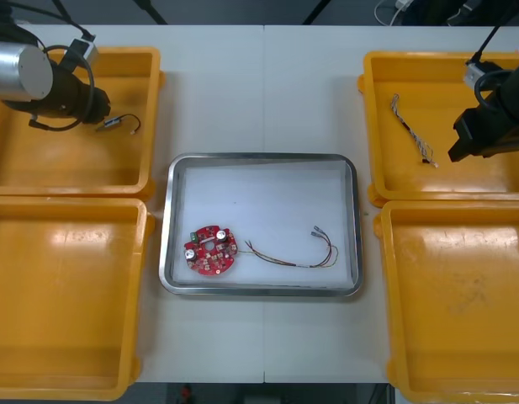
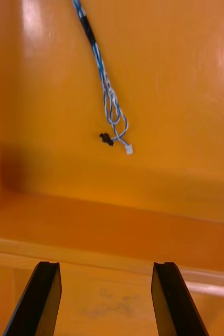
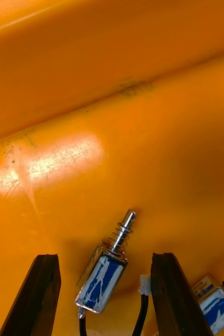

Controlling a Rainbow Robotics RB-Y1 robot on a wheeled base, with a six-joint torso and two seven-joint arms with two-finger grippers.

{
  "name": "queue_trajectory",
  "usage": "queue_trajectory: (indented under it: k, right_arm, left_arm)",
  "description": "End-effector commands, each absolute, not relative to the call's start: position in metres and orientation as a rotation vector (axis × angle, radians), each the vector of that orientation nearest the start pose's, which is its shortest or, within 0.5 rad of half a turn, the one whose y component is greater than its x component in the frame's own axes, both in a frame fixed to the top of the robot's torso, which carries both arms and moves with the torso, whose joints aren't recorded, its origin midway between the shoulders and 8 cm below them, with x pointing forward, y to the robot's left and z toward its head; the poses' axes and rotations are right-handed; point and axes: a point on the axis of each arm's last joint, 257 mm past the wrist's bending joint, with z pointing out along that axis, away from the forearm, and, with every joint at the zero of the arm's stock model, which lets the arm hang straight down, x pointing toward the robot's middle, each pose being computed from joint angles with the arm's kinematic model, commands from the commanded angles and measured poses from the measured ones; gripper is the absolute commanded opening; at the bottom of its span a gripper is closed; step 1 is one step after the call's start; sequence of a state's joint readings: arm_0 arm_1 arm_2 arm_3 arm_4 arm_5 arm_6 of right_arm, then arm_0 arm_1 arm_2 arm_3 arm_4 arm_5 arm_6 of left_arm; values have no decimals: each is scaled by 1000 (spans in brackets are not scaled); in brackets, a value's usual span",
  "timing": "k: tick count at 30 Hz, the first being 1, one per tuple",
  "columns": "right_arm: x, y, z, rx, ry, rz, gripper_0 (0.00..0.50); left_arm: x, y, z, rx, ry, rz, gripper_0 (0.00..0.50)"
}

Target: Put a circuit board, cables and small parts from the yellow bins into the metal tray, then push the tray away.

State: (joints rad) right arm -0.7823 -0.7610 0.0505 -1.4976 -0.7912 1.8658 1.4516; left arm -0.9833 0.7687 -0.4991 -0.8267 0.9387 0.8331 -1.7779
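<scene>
With the left end effector [image 3: 105, 258] released astride the skewed small metal part [image 3: 101, 277] in the yellow bin [image 1: 151, 118] at 10 o'clock from the metal tray [image 1: 357, 220], we risk it twisting free on closure; the right end effector [image 2: 105, 265] moves released at 2 o'clock.

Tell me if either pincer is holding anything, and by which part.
Nothing is held. The left pincer stands open astride a small metal part; the right pincer hangs open short of the blue and white cable.
</scene>
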Motion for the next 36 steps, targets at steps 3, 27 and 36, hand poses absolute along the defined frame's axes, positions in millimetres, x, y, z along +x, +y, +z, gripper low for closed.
queue_trajectory:
  k: [3, 27, 36]
  right_arm:
    - [536, -335, -106, -226, 2703, -113, 500]
    - [634, -314, -116, -598, 2510, -168, 500]
    - [651, -295, -130, -657, 2459, -165, 500]
  left_arm:
    - [694, 338, -140, 523, 2208, 214, 500]
    - [690, 345, -152, 534, 2234, 238, 197]
    - [690, 346, -153, 535, 2235, 241, 31]
